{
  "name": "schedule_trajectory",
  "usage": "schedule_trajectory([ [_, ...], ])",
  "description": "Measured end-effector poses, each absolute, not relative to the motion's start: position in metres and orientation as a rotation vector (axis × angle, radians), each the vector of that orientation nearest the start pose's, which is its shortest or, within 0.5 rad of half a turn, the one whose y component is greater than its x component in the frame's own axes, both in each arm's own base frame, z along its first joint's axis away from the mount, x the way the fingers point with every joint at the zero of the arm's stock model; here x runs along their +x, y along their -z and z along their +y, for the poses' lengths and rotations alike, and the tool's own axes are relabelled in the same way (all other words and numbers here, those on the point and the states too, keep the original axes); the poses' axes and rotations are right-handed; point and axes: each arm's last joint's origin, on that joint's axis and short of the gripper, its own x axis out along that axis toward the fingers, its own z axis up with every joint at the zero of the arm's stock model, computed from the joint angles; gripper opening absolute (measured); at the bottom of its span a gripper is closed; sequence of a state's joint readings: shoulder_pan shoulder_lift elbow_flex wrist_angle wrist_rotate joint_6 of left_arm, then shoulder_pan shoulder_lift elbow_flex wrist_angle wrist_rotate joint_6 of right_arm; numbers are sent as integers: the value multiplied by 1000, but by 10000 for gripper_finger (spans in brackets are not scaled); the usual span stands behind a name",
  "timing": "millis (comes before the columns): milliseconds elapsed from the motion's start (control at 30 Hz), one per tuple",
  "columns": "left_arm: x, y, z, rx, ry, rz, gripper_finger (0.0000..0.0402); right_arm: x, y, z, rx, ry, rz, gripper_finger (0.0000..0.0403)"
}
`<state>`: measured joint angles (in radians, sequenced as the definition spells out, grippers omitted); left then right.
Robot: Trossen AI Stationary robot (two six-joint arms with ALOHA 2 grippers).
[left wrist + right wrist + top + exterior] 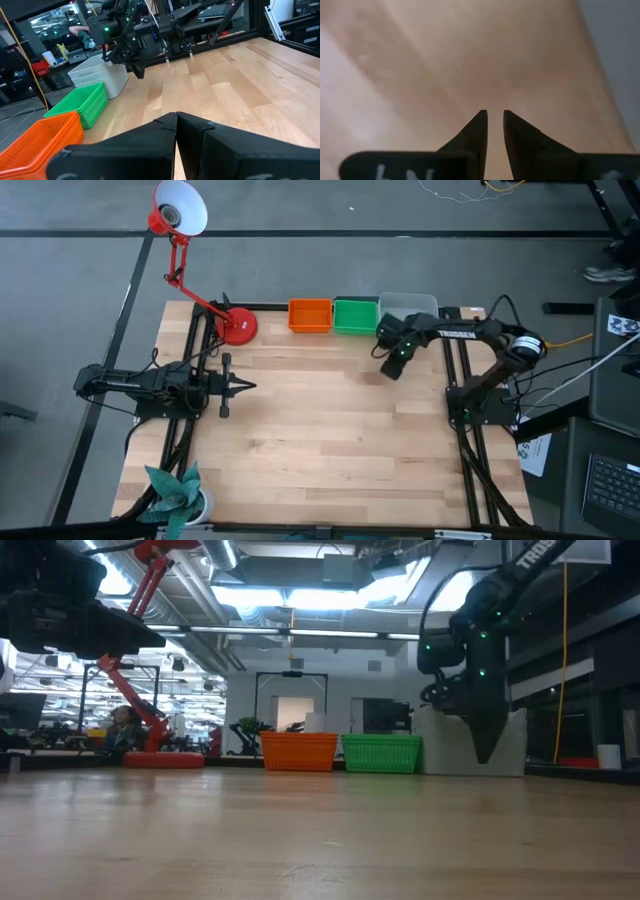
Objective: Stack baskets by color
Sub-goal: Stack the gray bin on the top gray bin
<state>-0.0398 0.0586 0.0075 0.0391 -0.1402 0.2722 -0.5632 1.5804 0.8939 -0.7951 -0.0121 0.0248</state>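
Three baskets stand side by side along the table's far edge: an orange basket, a green basket and a larger grey-white basket. Whether others are nested inside them I cannot tell. My right gripper points down above bare wood, just in front of the grey-white and green baskets. A narrow gap shows between its fingertips, with nothing in it. My left gripper waits level and shut at the table's left.
A red desk lamp's round base sits left of the orange basket, its head beyond the far edge. A teal leafy plant in a white pot stands at the near left corner. Bare wood spans the middle and near side.
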Motion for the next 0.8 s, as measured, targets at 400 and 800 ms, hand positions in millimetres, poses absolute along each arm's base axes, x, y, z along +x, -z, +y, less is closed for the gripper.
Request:
schedule_trajectory([
  [400,101,-165,0,273,-98,26,0,196,-156,-170,360,750,1388,60],
  [800,101,-165,0,273,-98,26,0,193,-156,-171,372,760,1403,60],
])
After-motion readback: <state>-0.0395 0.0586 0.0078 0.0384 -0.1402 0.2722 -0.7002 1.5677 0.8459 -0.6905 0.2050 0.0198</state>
